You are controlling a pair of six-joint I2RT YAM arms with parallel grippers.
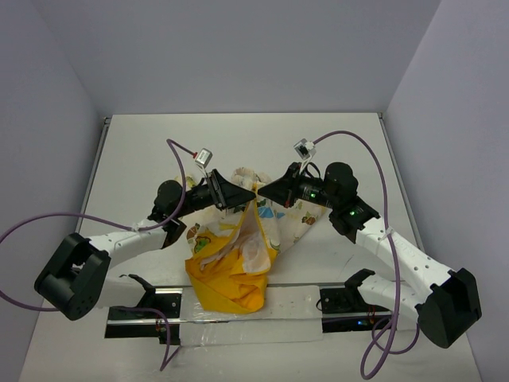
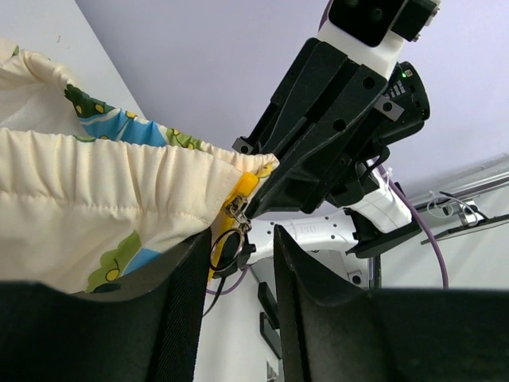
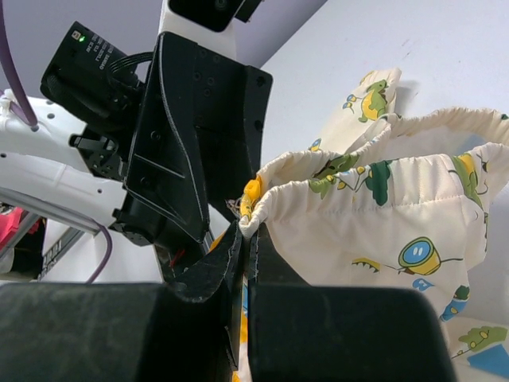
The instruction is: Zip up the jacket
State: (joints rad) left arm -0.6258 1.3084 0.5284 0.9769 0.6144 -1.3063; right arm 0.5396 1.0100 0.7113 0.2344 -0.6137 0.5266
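Remote station, as I see it: a robotics lab cell, with bare partition walls (image 1: 238,56), a white table (image 1: 238,135), and the left arm (image 1: 119,243) and right arm (image 1: 402,259) bolted on.

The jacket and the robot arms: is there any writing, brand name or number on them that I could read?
No text can be read in any view.
Black module beside a green light: tiny white print, too small and blurred to read.
Jacket: only cartoon prints, no words or labels showing.

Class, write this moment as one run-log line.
left gripper: open beside zip pull | right gripper: shut on jacket edge
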